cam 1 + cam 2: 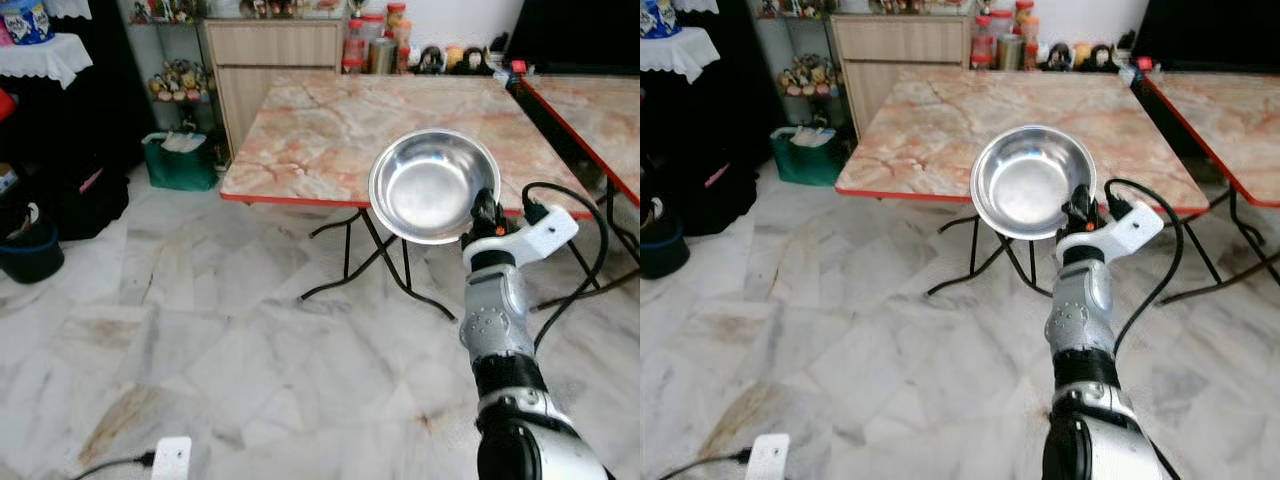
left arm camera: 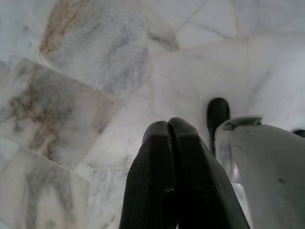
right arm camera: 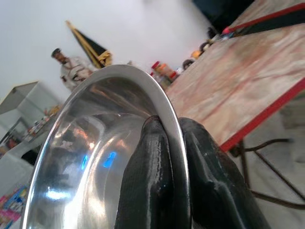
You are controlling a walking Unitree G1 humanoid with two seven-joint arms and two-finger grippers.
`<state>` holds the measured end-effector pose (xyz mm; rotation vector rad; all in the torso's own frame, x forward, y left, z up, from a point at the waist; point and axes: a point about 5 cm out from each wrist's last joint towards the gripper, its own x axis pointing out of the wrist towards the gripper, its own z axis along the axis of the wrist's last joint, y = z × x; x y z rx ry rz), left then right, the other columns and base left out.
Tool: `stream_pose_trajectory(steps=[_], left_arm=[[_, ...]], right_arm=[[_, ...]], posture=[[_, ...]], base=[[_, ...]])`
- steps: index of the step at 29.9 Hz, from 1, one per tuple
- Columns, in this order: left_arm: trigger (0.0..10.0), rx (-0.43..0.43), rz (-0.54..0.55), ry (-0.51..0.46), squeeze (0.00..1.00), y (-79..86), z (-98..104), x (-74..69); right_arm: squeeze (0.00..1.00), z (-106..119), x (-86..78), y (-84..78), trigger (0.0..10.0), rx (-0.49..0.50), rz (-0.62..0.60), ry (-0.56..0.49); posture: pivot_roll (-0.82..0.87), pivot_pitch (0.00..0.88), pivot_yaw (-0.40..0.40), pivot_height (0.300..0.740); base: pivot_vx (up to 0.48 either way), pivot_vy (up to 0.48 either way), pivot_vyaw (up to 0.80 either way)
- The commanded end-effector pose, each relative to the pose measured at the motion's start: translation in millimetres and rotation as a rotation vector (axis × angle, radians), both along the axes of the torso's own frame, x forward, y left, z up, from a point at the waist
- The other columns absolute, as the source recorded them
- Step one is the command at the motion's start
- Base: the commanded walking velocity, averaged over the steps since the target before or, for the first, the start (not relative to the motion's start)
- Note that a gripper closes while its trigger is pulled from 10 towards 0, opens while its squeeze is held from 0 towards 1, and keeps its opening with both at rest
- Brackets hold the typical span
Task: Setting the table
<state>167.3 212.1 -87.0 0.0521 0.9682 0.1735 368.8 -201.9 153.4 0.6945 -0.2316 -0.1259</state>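
My right pincer [image 1: 484,212] pinches the bowl [image 1: 432,186] by its rim, aloft before the desk [image 1: 330,130]; left pincer [image 2: 174,143] pressed together, idle. Step: carrying. Next, I judge: approach, lower bowl onto desk.

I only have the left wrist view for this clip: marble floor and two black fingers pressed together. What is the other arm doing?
Observer: The right gripper holds a steel bowl by its rim, raised before the marble table.
Operator: Firm grip?
Observer: In the right wrist view, the fingers pinch the rim, one inside and one outside.
Operator: Is the bowl on the table yet?
Observer: No, it is tilted in the air at the table's near red edge.
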Motion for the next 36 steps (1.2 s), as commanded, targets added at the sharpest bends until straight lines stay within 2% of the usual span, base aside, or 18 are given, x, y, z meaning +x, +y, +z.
stream_pose_trajectory(steps=[1,16,30,36], left_arm=[[10.0,0.012,-0.005,0.005,0.00,2.0,0,-0.2],[10.0,0.016,-0.003,-0.012,0.00,2.4,2,4.2],[10.0,0.015,-0.001,-0.026,0.00,1.5,4,7.1],[10.0,0.019,-0.002,-0.027,0.00,1.9,4,7.2]], right_arm=[[0.00,6,2.0,1.4,10.0,0.001,0.005,-0.018],[0.00,4,1.7,2.5,10.0,0.017,0.006,-0.022],[0.00,-6,-0.5,2.3,10.0,0.011,0.017,0.010],[0.00,-4,-1.3,0.9,10.0,-0.036,0.003,-0.003]], posture=[[0.02,0.018,0.006,0.740],[0.03,0.017,0.012,0.740],[0.03,0.018,0.011,0.740],[0.03,0.014,0.013,0.740]], base=[[0.285,0.000,0.00],[0.284,0.000,0.00],[0.285,0.000,0.00],[0.315,0.000,0.26]])
